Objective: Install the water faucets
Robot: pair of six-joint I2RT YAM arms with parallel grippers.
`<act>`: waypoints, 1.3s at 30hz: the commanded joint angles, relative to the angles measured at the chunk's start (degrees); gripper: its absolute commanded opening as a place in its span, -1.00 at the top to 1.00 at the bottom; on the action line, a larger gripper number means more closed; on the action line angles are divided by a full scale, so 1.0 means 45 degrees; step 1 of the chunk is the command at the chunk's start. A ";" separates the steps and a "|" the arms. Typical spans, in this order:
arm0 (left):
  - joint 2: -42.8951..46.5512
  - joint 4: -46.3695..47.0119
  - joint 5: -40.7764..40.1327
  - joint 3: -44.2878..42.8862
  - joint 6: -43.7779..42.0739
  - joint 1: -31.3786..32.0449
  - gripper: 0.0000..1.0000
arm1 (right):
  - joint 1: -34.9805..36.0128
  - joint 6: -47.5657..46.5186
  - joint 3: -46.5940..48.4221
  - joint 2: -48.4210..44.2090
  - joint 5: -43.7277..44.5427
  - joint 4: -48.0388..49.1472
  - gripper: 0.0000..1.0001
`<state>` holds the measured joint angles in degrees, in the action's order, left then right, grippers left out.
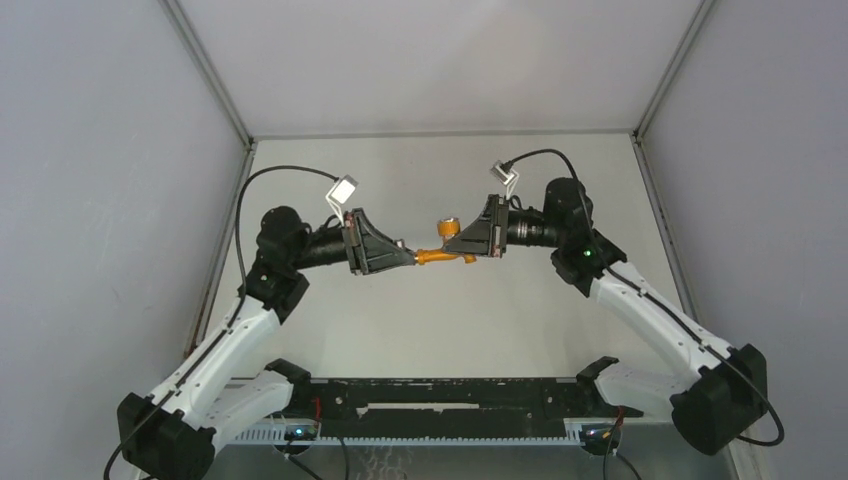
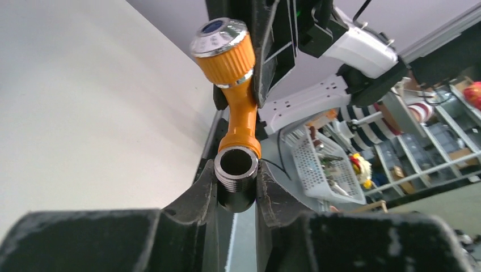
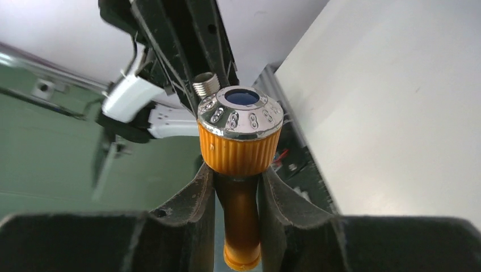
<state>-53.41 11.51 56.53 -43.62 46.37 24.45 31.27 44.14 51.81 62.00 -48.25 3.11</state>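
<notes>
Meeting tip to tip in mid-air over the middle of the pale bench (image 1: 470, 330), the two arms hold their parts against each other. The left claw (image 1: 405, 257) is closed on the small grey fitting (image 2: 236, 177). Its two dark fingers (image 2: 198, 198) press on opposite sides of the fitting, whose threaded rim and open bore face the left wrist camera. The right claw (image 1: 452, 245) is clamped on the orange tap (image 1: 437, 257), and its fingers (image 3: 195, 192) squeeze the smooth neck just below the ribbed orange knob (image 3: 239, 148). The knob's shiny silver cap has a blue centre. From above, the tap lies between the two claws, one orange end pointing at the left claw and the knob standing up beside the right one. In the left wrist view that orange end sits right at the far side of the fitting, seemingly touching it. Whether the two are threaded together cannot be told. Both parts are well above the bench.
</notes>
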 commanded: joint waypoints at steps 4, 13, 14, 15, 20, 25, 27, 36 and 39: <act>0.0314 0.1337 -0.1811 0.0941 -0.1324 0.0195 1.00 | -0.0581 0.6304 -0.0458 0.1782 -0.2087 0.1464 -0.14; -0.0216 0.3818 -0.1275 0.1377 0.1435 -0.0522 1.00 | -0.1237 0.3824 -0.0068 0.1052 -0.1783 -0.1656 -0.99; -0.0287 0.4306 -0.1071 0.1446 0.1886 -0.0678 1.00 | -0.1479 0.3260 -0.0068 0.0872 -0.1608 -0.2155 -0.99; -0.0357 0.4614 -0.0882 0.1450 0.2424 -0.0830 1.00 | -0.1667 0.2716 -0.0051 0.0678 -0.1437 -0.2682 -0.99; -0.0710 0.4993 -0.0095 0.1249 0.3866 -0.1327 1.00 | -0.2579 -0.0106 0.0182 -0.0486 -0.1159 -0.4031 -0.98; -0.1190 0.4943 0.0834 0.0994 0.4860 -0.1428 1.00 | -0.2090 -0.3207 -0.1119 -0.2705 0.0550 -0.1503 -0.93; -0.1287 0.4977 0.1076 0.0967 0.5172 -0.1429 1.00 | -0.1723 -0.4433 -0.2397 -0.3835 0.1323 0.0843 -0.94; -0.0936 0.4739 0.1822 0.0670 0.5260 -0.1444 1.00 | -0.0067 -0.7853 -0.2707 -0.3746 0.1510 0.1782 -0.99; -0.0931 0.4565 0.2080 0.0610 0.5119 -0.1429 1.00 | 0.0851 -0.8293 -0.2705 -0.3275 0.2278 0.2369 -0.99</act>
<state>-59.13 29.58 62.94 -37.58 68.82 18.37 31.03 13.41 37.89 45.08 -41.21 8.19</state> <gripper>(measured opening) 0.245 0.993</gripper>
